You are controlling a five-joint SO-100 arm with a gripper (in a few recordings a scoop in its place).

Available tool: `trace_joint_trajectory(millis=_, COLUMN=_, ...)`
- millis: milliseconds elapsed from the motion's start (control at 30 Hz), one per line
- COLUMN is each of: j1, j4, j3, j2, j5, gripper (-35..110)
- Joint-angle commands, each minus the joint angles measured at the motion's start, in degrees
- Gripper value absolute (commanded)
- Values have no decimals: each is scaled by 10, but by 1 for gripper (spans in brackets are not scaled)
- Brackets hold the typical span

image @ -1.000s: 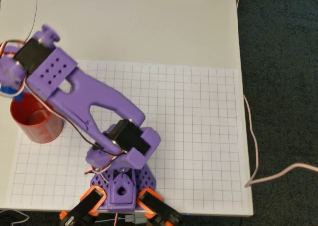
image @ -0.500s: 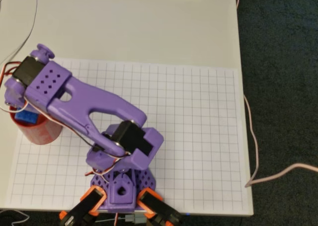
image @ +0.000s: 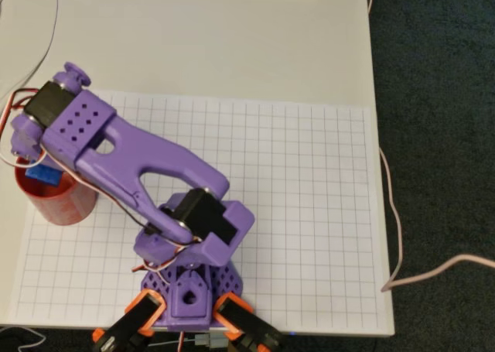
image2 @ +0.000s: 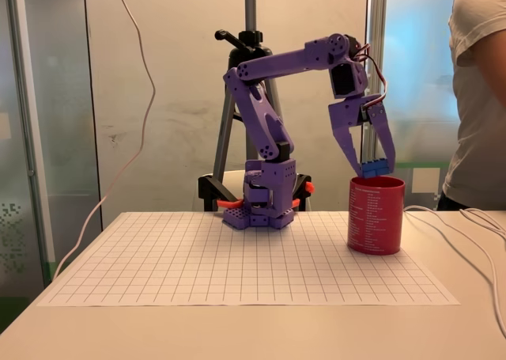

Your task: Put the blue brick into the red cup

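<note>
In the overhead view, the purple arm (image: 131,155) reaches out to the left edge of the grid sheet (image: 309,213), its wrist hanging over the cup (image: 58,201). The brick (image: 42,173) shows as a blue patch just under the wrist, inside the cup's far rim as seen from above. The arm hides the fingertips here, so how the jaws stand cannot be read from this angle.

In the fixed view, the gripper (image2: 375,168) points straight down over the cup (image2: 375,215), at the right of the sheet. Its jaws pinch the brick (image2: 375,168) between their tips, and the brick hangs level just above the rim, within the mouth's width, apart from the wall. The brick thus lies directly over the opening, so letting go should drop it in. A person (image2: 478,99) stands at the right edge.
</note>
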Motion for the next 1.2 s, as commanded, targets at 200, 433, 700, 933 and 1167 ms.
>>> trace_joint_trajectory(millis=200, j1=6, j4=-17, j3=-20, j2=14, j5=0, gripper=38)
trace_joint_trajectory(millis=433, j1=24, j4=-47, j3=-22, j2=22, j5=9, gripper=0)
trace_joint_trajectory(millis=700, j1=71, j4=-142, j3=4, j2=40, j5=57, gripper=0)
trace_joint_trajectory(millis=933, j1=339, j4=-287, j3=62, j2=168, j5=216, gripper=0)
trace_joint_trajectory(millis=1167, j1=588, j4=-292, j3=76, j2=322, j5=237, gripper=0)
